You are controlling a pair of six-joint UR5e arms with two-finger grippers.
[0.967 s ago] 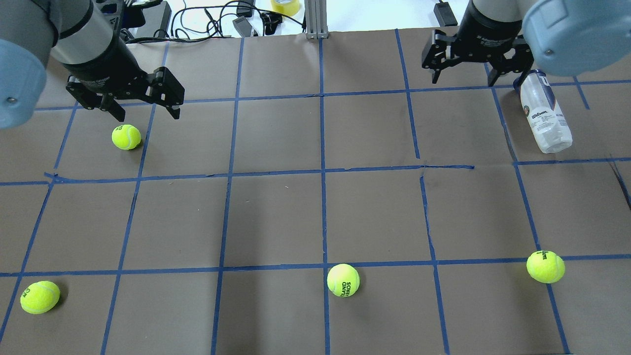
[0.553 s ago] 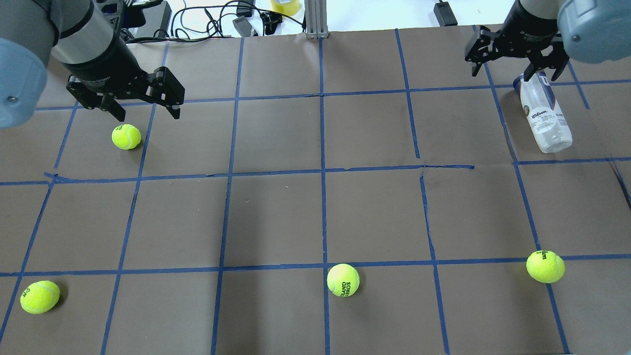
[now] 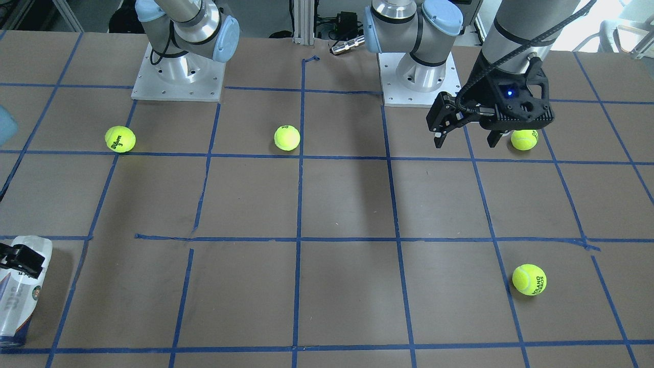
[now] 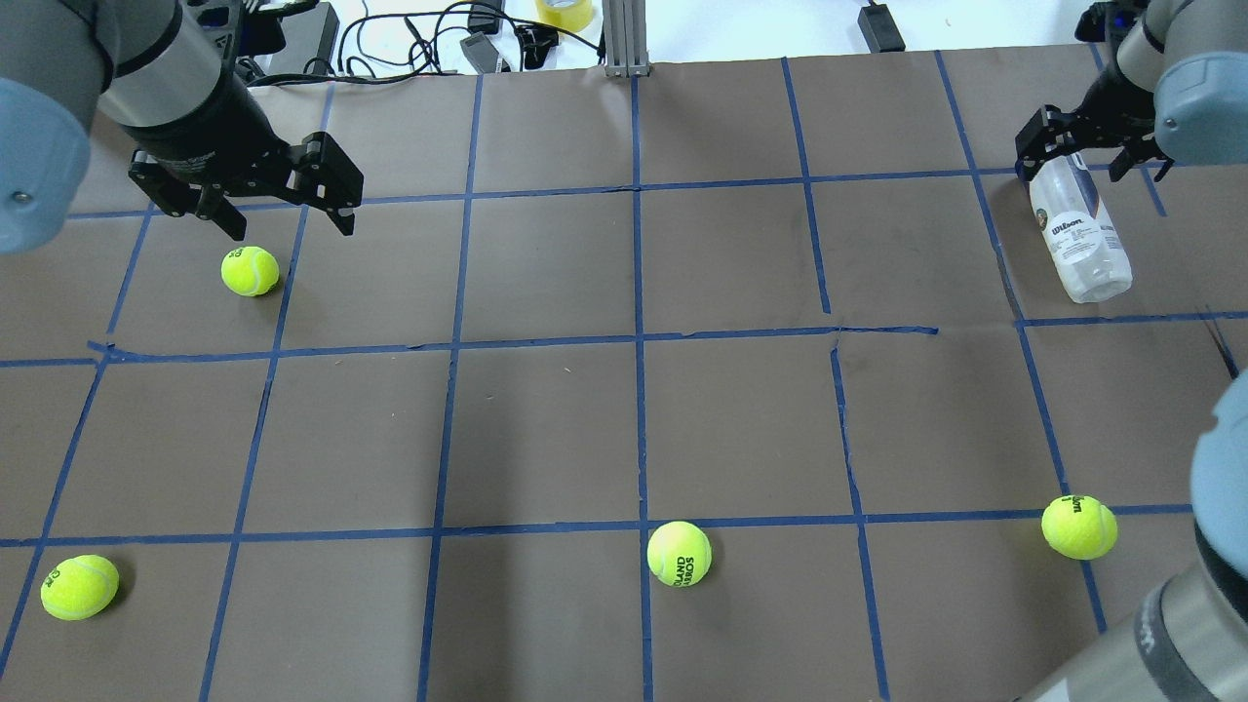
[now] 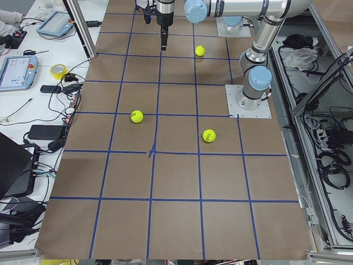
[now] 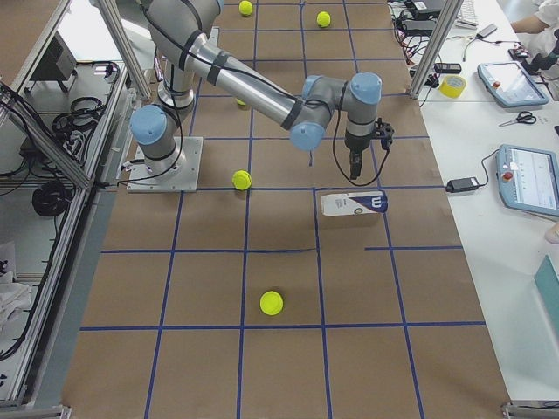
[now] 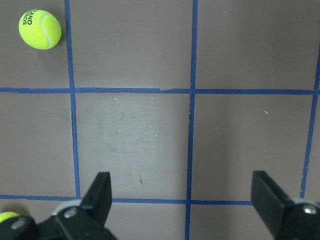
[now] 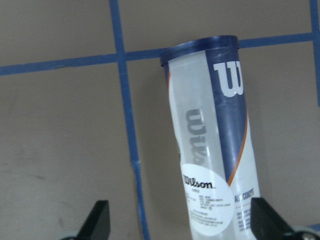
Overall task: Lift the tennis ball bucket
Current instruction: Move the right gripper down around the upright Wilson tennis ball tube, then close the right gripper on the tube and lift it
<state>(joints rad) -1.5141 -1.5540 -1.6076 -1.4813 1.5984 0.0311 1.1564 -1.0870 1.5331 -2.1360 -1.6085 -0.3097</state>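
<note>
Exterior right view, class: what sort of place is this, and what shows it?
Probably a robotics lab: robot arms bolted to a tape-gridded table, and teach pendants on a side bench.

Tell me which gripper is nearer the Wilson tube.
Right. The right gripper hangs open above the tube. The left gripper is far off at the opposite side, open, near a ball.

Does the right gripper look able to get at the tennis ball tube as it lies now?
Probably yes: the right gripper hangs open over the Wilson tennis ball tube, which lies flat, with nothing between them.
</note>
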